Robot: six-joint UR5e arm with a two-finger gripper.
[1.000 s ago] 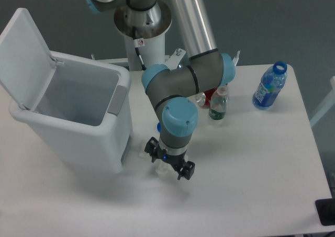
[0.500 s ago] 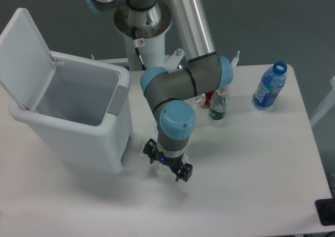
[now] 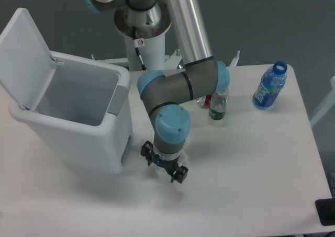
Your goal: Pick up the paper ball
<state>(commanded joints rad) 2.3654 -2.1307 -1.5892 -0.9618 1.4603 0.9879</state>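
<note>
My gripper (image 3: 163, 164) points straight down at the white table (image 3: 251, 164), just right of the bin's front corner. Its two dark fingers (image 3: 146, 152) stand wide apart, so it is open. The paper ball (image 3: 159, 168) is white on white and shows only as a faint pale lump between the fingers, mostly hidden under the blue-capped wrist. Whether the fingers touch it cannot be told.
A large white bin (image 3: 78, 116) with its lid up stands at the left, close to the gripper. Behind the arm are a small green bottle (image 3: 218, 105) and a red can (image 3: 207, 100). A blue water bottle (image 3: 269, 86) stands at the far right.
The gripper has shifted a little to the left, closer to the bin, and stayed low over the table with its fingers still apart.
</note>
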